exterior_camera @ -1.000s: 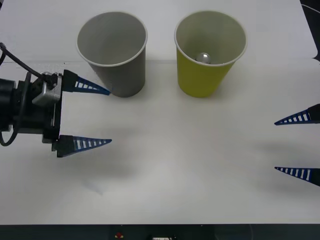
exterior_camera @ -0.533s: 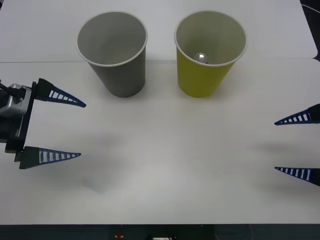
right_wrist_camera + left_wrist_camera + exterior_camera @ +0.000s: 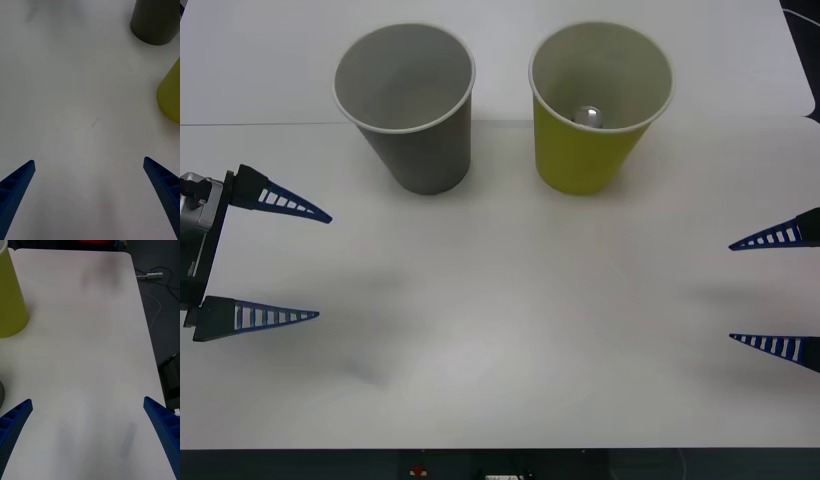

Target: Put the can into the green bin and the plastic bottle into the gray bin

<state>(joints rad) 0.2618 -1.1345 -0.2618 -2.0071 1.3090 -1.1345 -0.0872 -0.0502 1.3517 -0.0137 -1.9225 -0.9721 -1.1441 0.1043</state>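
Observation:
The green bin (image 3: pixel 595 150) stands upright at the back right of the white table, and the small silver can (image 3: pixel 587 116) lies inside it on the bottom. Left of it stands the gray bin (image 3: pixel 420 150), upright, its pale inside showing nothing I can make out. The plastic bottle is hidden. My left gripper (image 3: pixel 324 267) is open and empty at the table's left edge, well clear of the gray bin. My right gripper (image 3: pixel 730 292) is open and empty at the right edge. The right wrist view holds both bins (image 3: pixel 155 22) (image 3: pixel 170 93); the left wrist view shows the green bin (image 3: pixel 9 296).
The white table (image 3: pixel 510 330) has a seam running behind the cups and a dark front edge. In the left wrist view the table's far edge drops to a dark floor with cables (image 3: pixel 150 275).
My left gripper has drawn back leftward and toward the front, away from the gray bin, staying open. The right gripper has not moved.

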